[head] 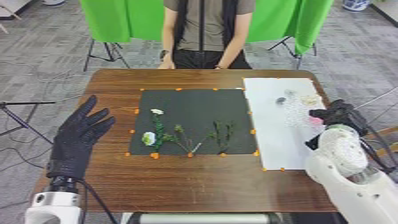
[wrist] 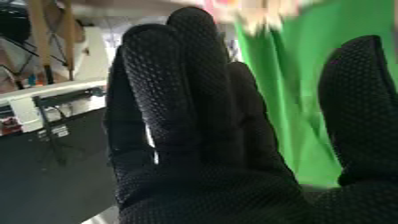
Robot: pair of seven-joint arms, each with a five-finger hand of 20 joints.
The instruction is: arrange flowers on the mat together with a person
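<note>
Lying in the middle of the brown wooden table [head: 209, 190], the dark mat [head: 191, 102] carries the arranged flowers and stems. On the mat's left part, a small white flower [head: 156, 111] tops a green stem toward the far side, and a larger white bloom [head: 148, 138] sits nearer the robot. At the mat's middle, branching green sprigs [head: 179, 131] spread above its near edge, with a short pale stick [head: 197, 147] beside them. On the mat's right part are slender leafy stems [head: 221, 135], lengthwise from near to far.

Just right of the mat is a white sheet [head: 271, 137]. On its side away from the mat are cream-coloured flowers [head: 310, 99], a pink flower [head: 315, 121] and pale, wispy sprigs [head: 295, 115]; a small dark item [head: 281, 100] is closer to the mat. Orange markers [head: 155, 155] dot the mat's edges.

The left hand [head: 80, 131] is left of the mat, open and empty, its fingers straight and pointing away from the robot. The right hand [head: 339, 116] is right of the mat, across the white sheet, by the sheet's outer edge. The right wrist view shows it open, fingers straight and thumb apart, gripping nothing. Whether it touches the sheet, I cannot tell.
</note>
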